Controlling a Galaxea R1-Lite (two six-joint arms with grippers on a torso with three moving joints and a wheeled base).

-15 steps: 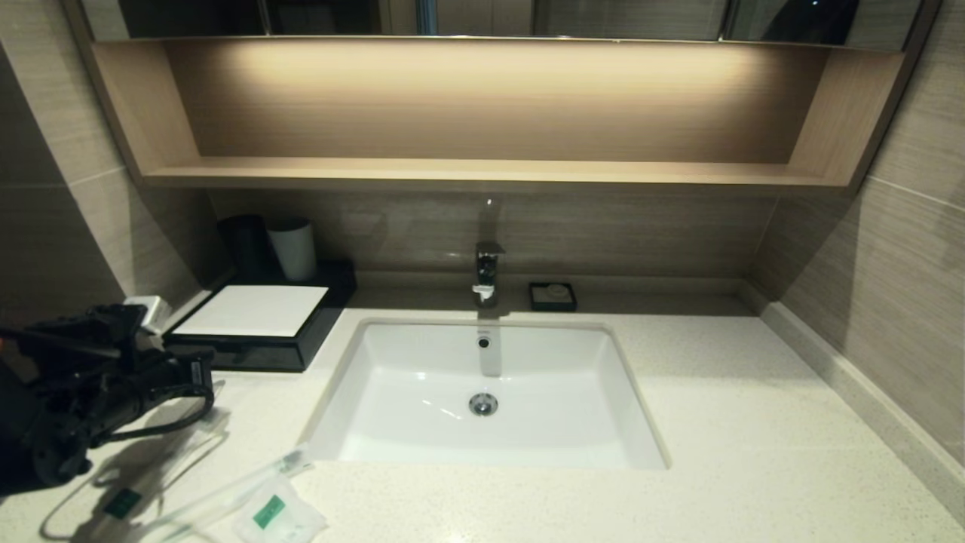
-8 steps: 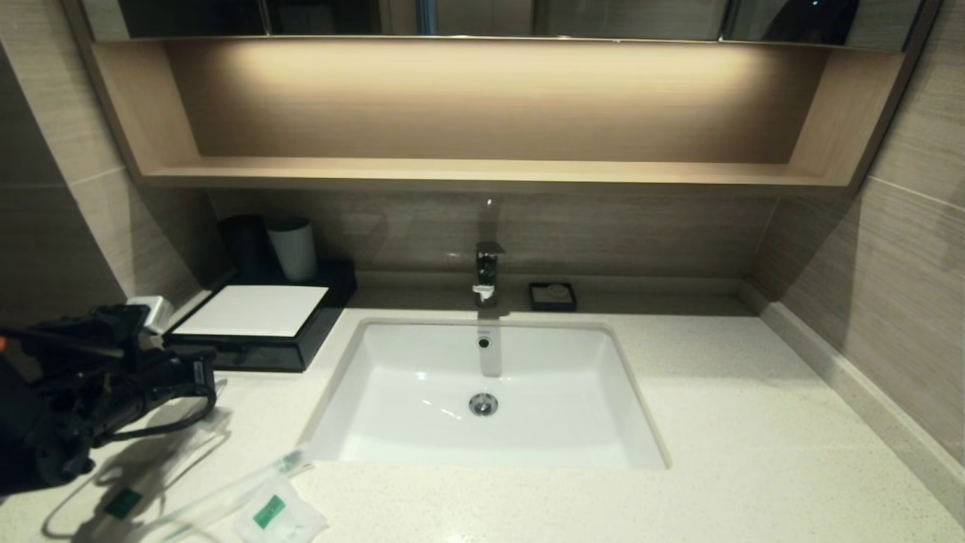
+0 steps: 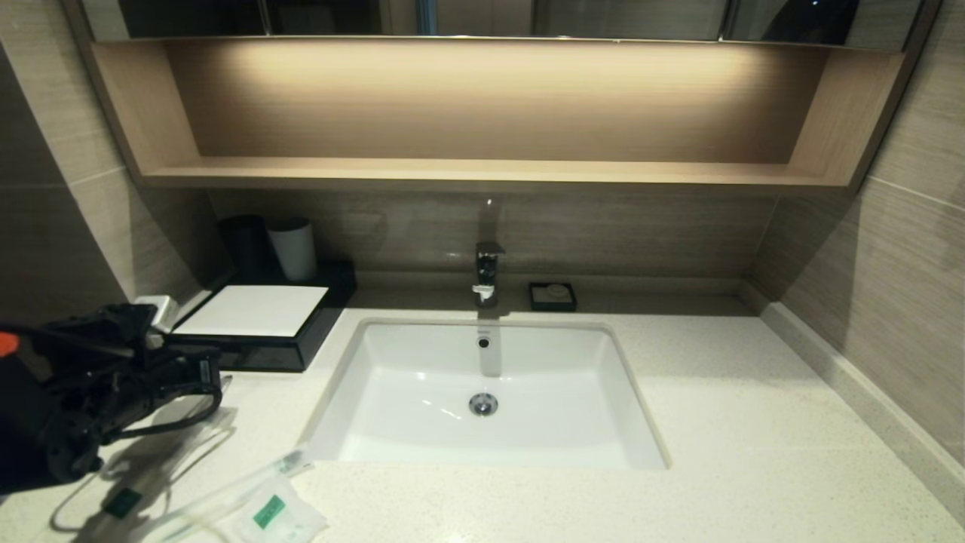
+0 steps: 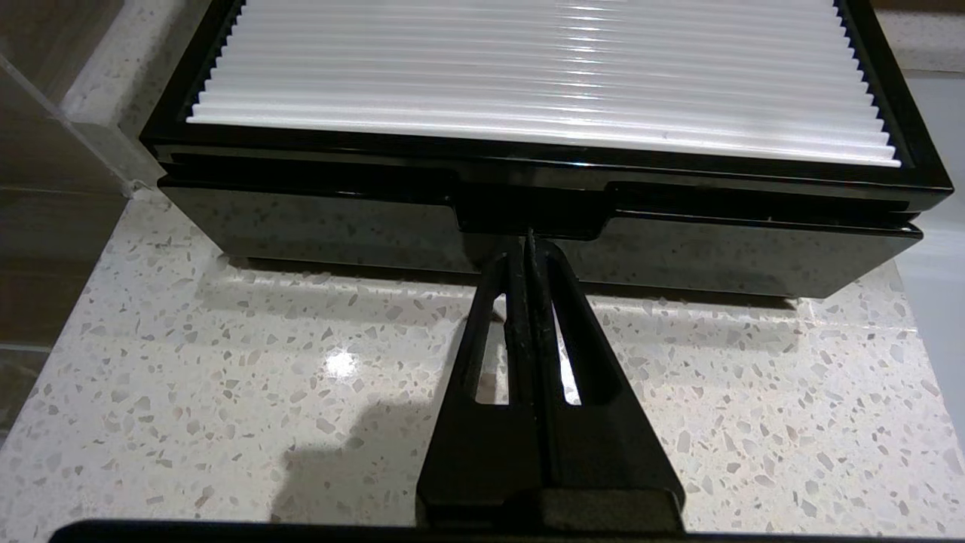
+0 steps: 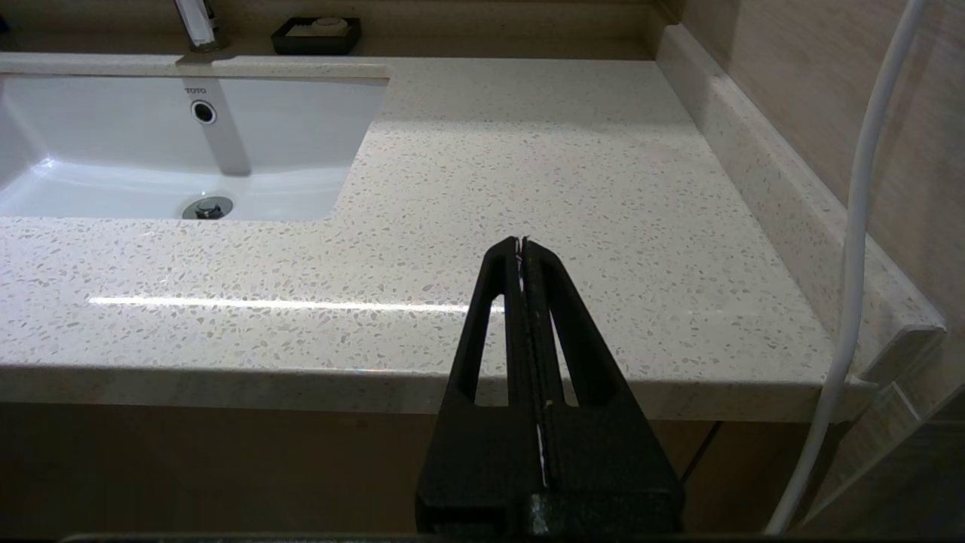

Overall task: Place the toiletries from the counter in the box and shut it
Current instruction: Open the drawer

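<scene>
Head view shows, at the far left, the left gripper (image 3: pixel 207 371) clenched with nothing between its fingers, its tips right at the front of the low black rectangular box with a white ribbed panel on top (image 3: pixel 256 348). From the left wrist view the closed tips (image 4: pixel 529 240) meet the small notch in the middle of the drawer front (image 4: pixel 528 219); I cannot tell whether they already touch it. The drawer looks shut.

Nearer to the robot on the off-white speckled stone worktop (image 3: pixel 724 422) lie the toiletries: one long slim clear-wrapped stick with a dark green label (image 3: pixel 122 501), a second clear-wrapped stick (image 3: pixel 249 477) beside it, and the small square white sachet with a green label (image 3: pixel 275 516). All three are outside the box, so the task is at its beginning.

The step in hand seems to be opening the drawer. To do it well, the tips should hook under the lip of the notch and pull straight back, slowly, so that the box does not slide.

Further right, the right gripper (image 5: pixel 522 243) is also clenched and empty, parked before the worktop's edge.
</scene>
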